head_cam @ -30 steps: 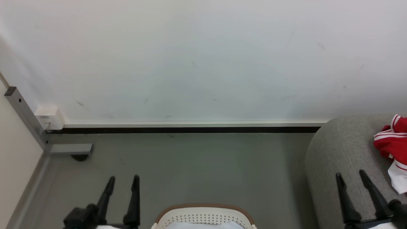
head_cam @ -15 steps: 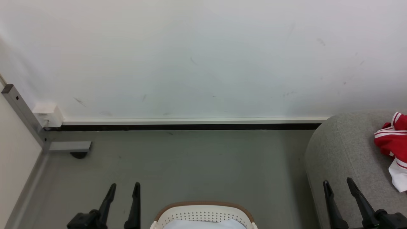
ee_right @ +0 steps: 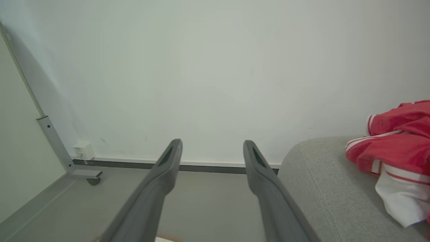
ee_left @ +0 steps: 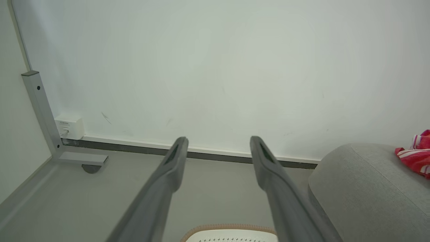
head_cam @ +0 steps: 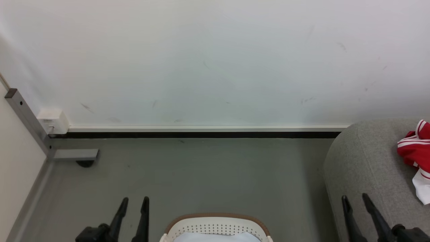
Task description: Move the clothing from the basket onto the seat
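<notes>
Looking from the head, open grey floor (head_cam: pixel 208 171) runs from the wall (head_cam: pixel 215 60) to the basket (head_cam: pixel 216 215) at the bottom edge, which holds a pale blue cloth (head_cam: pixel 216 237). The left gripper (head_cam: pixel 135 200) sits left of the basket and the right gripper (head_cam: pixel 354 197) over the rounded edge of the seat (head_cam: pixel 362 158), both with fingers apart and empty. The clothing (head_cam: pixel 413 151) lies on the seat, far right.

The left wrist view shows spread fingers above the basket rim. The right wrist view shows parted fingers, with the clothing heaped on the seat to their right.

Since a second ago both grippers sit lower in the head view, the right one farther from the clothing.
</notes>
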Controlling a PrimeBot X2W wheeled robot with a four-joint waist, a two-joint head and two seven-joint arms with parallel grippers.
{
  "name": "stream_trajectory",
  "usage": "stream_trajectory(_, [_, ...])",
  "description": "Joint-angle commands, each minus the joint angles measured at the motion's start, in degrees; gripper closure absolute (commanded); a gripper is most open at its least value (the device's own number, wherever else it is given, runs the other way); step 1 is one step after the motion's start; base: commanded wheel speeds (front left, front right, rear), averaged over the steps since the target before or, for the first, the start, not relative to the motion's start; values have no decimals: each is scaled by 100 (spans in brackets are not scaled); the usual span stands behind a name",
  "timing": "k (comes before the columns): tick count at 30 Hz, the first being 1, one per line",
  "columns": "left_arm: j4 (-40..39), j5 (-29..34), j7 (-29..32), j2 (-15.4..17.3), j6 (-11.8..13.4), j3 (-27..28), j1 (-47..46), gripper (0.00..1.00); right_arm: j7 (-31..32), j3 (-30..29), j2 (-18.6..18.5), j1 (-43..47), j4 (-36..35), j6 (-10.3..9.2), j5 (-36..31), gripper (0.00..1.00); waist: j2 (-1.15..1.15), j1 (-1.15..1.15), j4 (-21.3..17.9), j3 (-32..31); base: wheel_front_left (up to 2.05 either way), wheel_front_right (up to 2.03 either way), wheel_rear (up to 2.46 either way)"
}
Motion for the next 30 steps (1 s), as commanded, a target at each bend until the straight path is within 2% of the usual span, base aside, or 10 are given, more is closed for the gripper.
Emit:
stream_trajectory(1, [47,-15,7,-7,0,-6,21,100,10,11,28,19,48,1,16,100,0,0,0,1,0,0,0])
stream_trajectory(3, [159,-27,13,-20,0,-22,92,100,27,35,72,54,140,1,35,100,0,0,1,1,0,0,0])
stream_trajectory(19, [157,-1719,475,-13,-53,209,-70,100,459,-225,146,-115,152,-1,1601,100,0,0,7,36,0,0,0])
stream_trajectory(30, [146,-2617,712,-9,-81,322,-146,100,692,-365,183,-205,160,-2,2428,100,0,0,11,57,0,0,0])
